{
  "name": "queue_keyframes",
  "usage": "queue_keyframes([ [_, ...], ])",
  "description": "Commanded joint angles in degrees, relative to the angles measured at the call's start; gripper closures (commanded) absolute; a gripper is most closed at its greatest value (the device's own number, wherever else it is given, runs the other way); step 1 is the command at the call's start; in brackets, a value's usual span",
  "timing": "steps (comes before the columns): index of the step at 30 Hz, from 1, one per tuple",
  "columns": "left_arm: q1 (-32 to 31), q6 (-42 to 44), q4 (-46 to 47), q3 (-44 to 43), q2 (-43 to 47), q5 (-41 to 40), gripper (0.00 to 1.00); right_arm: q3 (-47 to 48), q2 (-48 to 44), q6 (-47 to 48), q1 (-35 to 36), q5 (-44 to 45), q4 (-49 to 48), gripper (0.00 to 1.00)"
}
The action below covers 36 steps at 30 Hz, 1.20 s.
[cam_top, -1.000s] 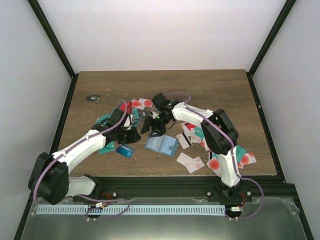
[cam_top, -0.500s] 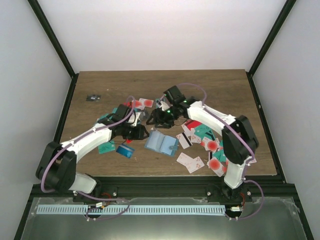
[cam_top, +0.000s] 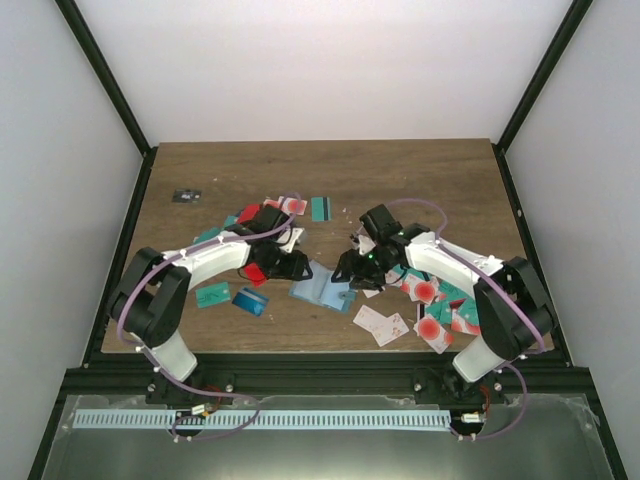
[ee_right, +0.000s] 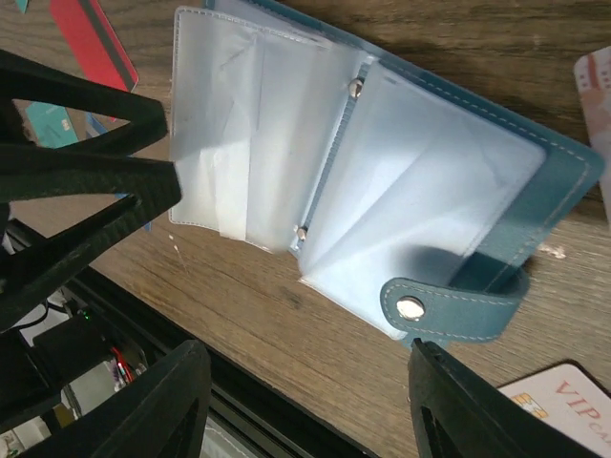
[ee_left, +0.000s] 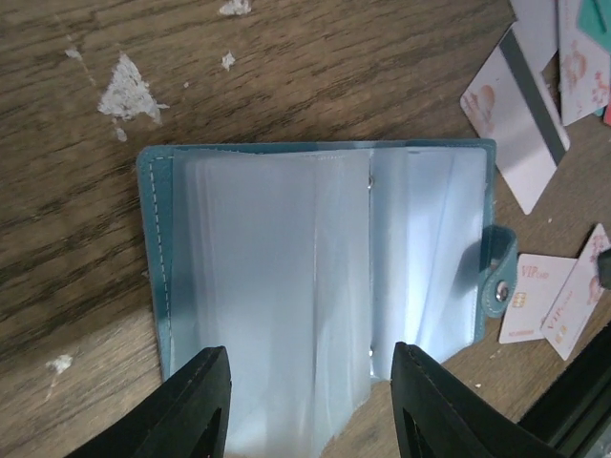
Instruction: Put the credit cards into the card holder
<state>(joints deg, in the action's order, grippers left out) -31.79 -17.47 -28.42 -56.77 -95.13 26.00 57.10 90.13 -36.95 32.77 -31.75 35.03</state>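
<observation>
The card holder (cam_top: 322, 287) lies open like a book on the table, its clear pockets up and its snap strap to the right. It fills the left wrist view (ee_left: 315, 277) and the right wrist view (ee_right: 382, 181). My left gripper (cam_top: 291, 266) is open and empty at its left edge, the jaws straddling the pocket pages (ee_left: 310, 405). My right gripper (cam_top: 352, 274) is open and empty at its right edge, near the strap (ee_right: 305, 405). Credit cards lie scattered: white ones with red circles (cam_top: 428, 292), a teal one (cam_top: 212, 295), a blue one (cam_top: 250, 300).
A teal striped card (cam_top: 321, 208) lies behind the pile, and a white card (cam_top: 380, 322) lies near the front edge. A small dark object (cam_top: 186, 195) sits at the far left. White striped and VIP cards (ee_left: 516, 110) lie right of the holder.
Both grippers have moved in on the open card holder: the left one rightwards to its left edge, the right one rightwards from the card pile to its right edge.
</observation>
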Motion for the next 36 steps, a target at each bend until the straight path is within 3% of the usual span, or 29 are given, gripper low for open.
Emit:
queue_keyframes([
  [1,-0.92,1.83,-0.75,-2.28,-2.71,0.4,0.52,-0.83,-2.59,0.66,-0.87,1.86,-0.31,0.41],
  [14,-4.19,0.98,-1.25,-8.36,-6.41,5.68,0.66,0.36,-1.19,2.56,-2.19,1.94,0.34,0.41],
  [25,-4.33,1.04,-3.84,-9.38,-8.94,3.0,0.76,0.49,-0.57,3.37,-2.79,1.33,0.51,0.41],
  [32,-4.79,-0.49,-3.0,-9.38,-9.49,5.06,0.77,-0.38,-0.65,3.29,-2.89,0.9,-0.1,0.41],
  [36,-4.77,-0.62,-3.03,-9.4,-9.12,4.13,0.86,-0.42,-0.42,3.19,-2.93,0.71,-0.55,0.41],
])
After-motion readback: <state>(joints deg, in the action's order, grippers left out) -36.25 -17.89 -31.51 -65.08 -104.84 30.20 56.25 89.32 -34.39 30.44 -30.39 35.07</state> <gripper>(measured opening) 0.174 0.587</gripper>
